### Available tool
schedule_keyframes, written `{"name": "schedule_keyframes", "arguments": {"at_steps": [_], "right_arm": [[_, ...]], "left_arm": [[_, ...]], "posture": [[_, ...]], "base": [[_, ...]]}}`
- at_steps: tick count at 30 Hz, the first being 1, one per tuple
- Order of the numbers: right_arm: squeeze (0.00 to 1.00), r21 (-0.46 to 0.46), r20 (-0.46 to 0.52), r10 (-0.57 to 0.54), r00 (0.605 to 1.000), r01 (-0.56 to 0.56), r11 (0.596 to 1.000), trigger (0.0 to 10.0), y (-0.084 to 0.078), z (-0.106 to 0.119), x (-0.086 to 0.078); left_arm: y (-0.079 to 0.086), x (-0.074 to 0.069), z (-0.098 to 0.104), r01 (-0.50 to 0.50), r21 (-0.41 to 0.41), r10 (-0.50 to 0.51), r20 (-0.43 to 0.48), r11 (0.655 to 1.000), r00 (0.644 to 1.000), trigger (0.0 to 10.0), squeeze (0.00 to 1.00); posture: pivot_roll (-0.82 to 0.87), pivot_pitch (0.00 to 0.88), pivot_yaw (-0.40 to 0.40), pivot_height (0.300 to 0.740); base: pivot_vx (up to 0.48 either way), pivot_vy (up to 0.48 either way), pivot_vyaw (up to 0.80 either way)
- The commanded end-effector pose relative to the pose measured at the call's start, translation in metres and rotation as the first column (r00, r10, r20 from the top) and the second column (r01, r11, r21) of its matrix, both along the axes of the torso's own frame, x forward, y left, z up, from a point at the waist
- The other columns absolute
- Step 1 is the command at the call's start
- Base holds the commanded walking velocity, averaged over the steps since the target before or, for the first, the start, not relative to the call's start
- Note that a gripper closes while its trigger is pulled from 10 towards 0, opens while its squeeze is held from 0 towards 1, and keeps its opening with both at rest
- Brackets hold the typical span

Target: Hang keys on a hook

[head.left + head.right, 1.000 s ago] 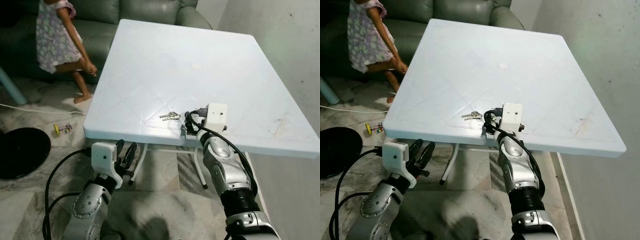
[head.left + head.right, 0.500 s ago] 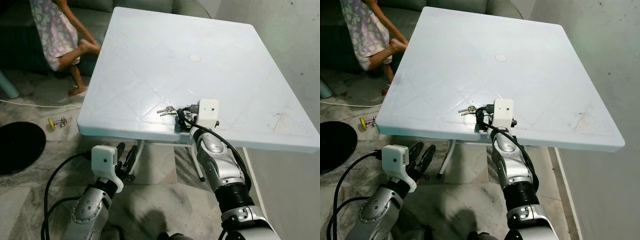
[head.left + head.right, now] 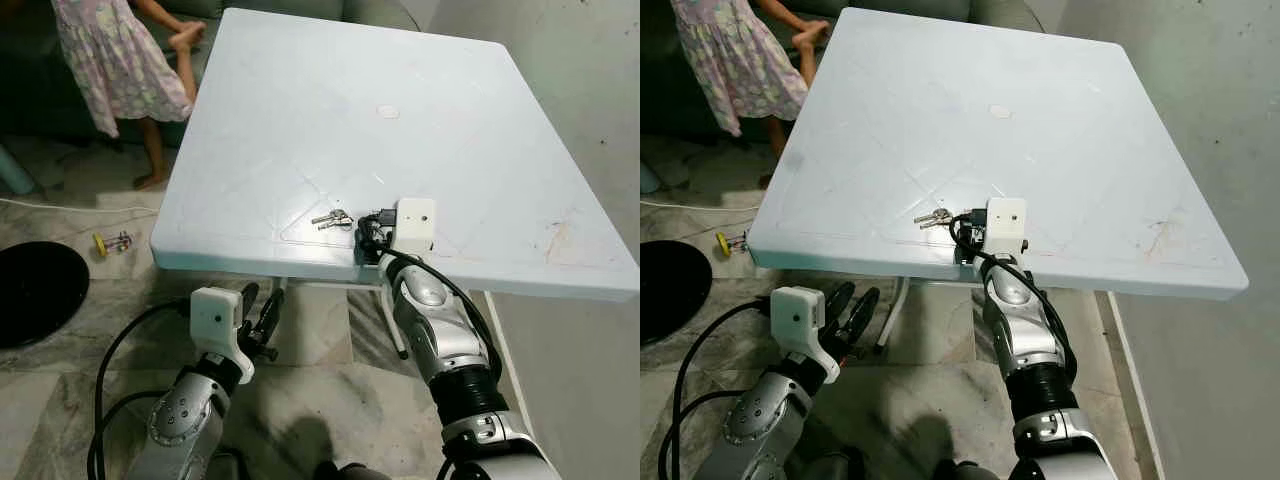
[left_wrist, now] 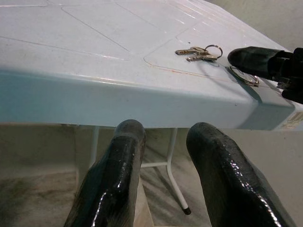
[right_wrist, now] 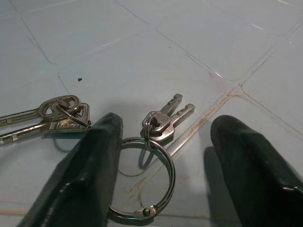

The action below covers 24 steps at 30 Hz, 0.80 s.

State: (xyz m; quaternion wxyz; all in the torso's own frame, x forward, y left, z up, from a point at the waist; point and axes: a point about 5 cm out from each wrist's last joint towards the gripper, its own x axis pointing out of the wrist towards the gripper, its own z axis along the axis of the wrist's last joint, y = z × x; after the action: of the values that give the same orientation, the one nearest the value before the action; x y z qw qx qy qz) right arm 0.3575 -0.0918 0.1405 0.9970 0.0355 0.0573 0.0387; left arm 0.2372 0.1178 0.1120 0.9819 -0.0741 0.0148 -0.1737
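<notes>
Closest in, the left gripper (image 3: 258, 315) hangs below the bench's near edge, out over the marble floor (image 3: 320, 400), fingers (image 4: 116, 184) a little apart and holding nothing. The right gripper (image 5: 163, 156) sits on the white bench (image 3: 300, 130) right at its near edge, fingers spread wide, and a big key ring (image 5: 144, 177) with two small keys lies flat between them; neither finger looks like it's touching the ring. That ring shows as a thin loop just beside the black fingertip in the left wrist view.

Just past it, at about 10 o'clock from the right gripper, a second bunch of keys (image 3: 331, 218) lies flat on the bench, near but apart from the first. Further up the bench, toward 12 o'clock, there's a small round cap (image 3: 387, 112) in the middle. Off at 10 o'clock beyond the far corner, a person (image 3: 115, 60) in a floral dress stands by the green sofa (image 3: 290, 5). A black round thing (image 3: 35, 295) and a small toy (image 3: 108, 242) lie on the floor at 9 o'clock.
</notes>
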Motion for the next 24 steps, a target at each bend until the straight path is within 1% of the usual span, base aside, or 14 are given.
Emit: {"name": "schedule_keyframes", "arguments": {"at_steps": [1,9,19,24], "right_arm": [[0.0,-0.017,-0.006,-0.014,1.0,0.014,1.0,0.0,-0.0033,-0.0018,0.0002],[0.0,-0.027,-0.001,-0.005,1.0,0.005,1.0,0.0,-0.0012,-0.0011,-0.0003],[0.0,-0.013,-0.003,0.009,1.0,-0.009,1.0,0.0,0.0055,-0.0014,-0.0011],[0.0,-0.013,-0.007,0.008,1.0,-0.008,1.0,0.0,0.0053,-0.0017,-0.0008]], "left_arm": [[-0.0025,-0.0019,0.0025,0.006,-0.002,-0.006,0.003,1.0,1.0,10.0,0.0],[-0.0021,-0.0022,0.0034,-0.003,-0.002,0.003,0.004,1.0,1.0,10.0,0.0],[-0.0018,-0.0031,0.0053,-0.013,-0.005,0.013,0.007,1.0,1.0,10.0,0.0],[-0.0011,-0.0031,0.0055,-0.018,-0.003,0.019,0.008,1.0,1.0,10.0,0.0]], "posture": [[0.17,0.204,-0.153,0.74],[0.18,0.207,-0.155,0.74],[0.19,0.213,-0.157,0.74],[0.19,0.214,-0.158,0.74]], "base": [[0.0,0.0,0.0],[0.0,0.0,0.0],[0.0,0.0,0.0],[0.0,0.0,0.0]]}}
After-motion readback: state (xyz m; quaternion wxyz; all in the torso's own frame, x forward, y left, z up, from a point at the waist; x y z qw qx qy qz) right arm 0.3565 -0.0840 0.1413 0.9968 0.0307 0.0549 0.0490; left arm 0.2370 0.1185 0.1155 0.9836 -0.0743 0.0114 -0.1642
